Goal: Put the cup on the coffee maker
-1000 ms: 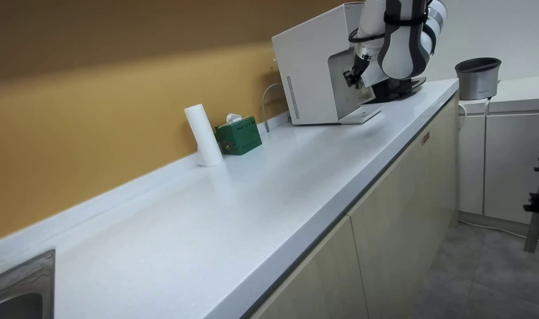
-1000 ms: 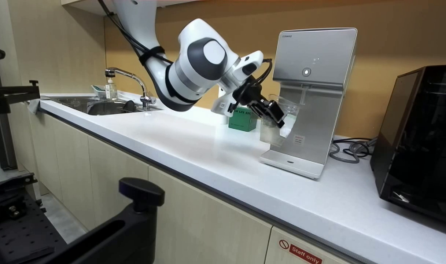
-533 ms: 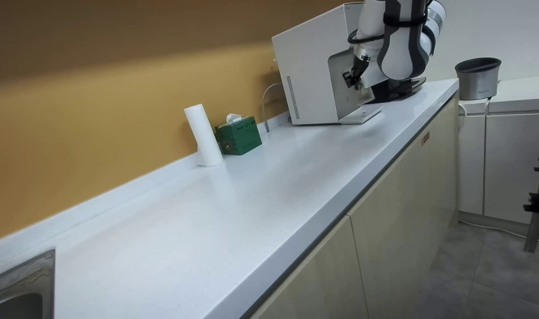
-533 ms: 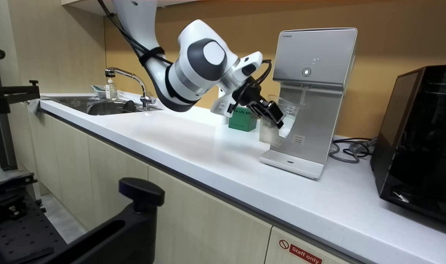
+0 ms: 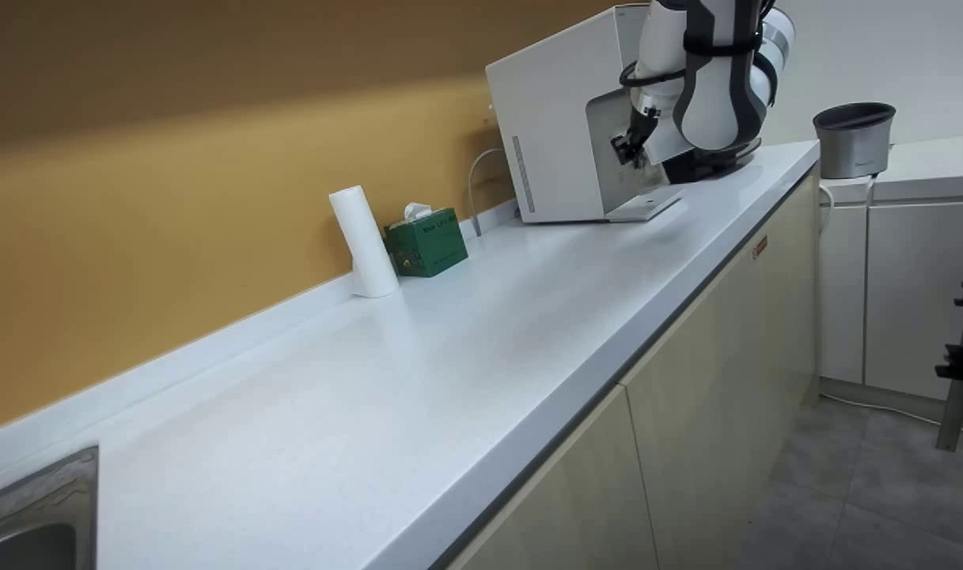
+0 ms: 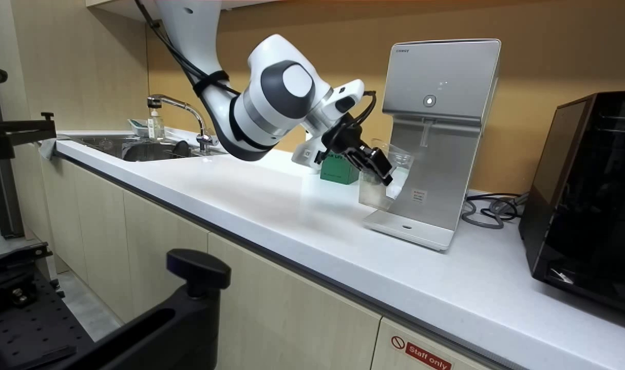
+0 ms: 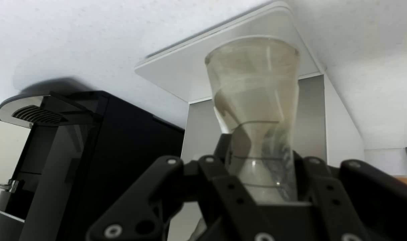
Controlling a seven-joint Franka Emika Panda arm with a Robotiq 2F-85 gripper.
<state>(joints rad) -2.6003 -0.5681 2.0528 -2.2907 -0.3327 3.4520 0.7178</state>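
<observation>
Nearest me juts a black bracket (image 6: pixel 194 329) with a broad knob (image 6: pixel 198 270); past it runs the long white counter (image 6: pixel 271 205), a glossy black boxy appliance (image 6: pixel 594 205) standing on it off to my right. Over the counter hangs a white-and-grey jointed arm (image 6: pixel 284 87), its black gripper (image 7: pixel 261 150) clenched around a small, clear, handleless tumbler (image 7: pixel 253 77). The tumbler slants in front of the tall silver-grey water dispenser (image 6: pixel 440 77) with white sides, near its flat base tray (image 6: pixel 404 228); whether they touch, I can't tell. Beyond stand a green box (image 6: pixel 338 170) and, just beside it, a white cylinder (image 5: pixel 364 245). Farthest, a chrome faucet (image 6: pixel 205 141) rises by the steel sink (image 6: pixel 104 147).
</observation>
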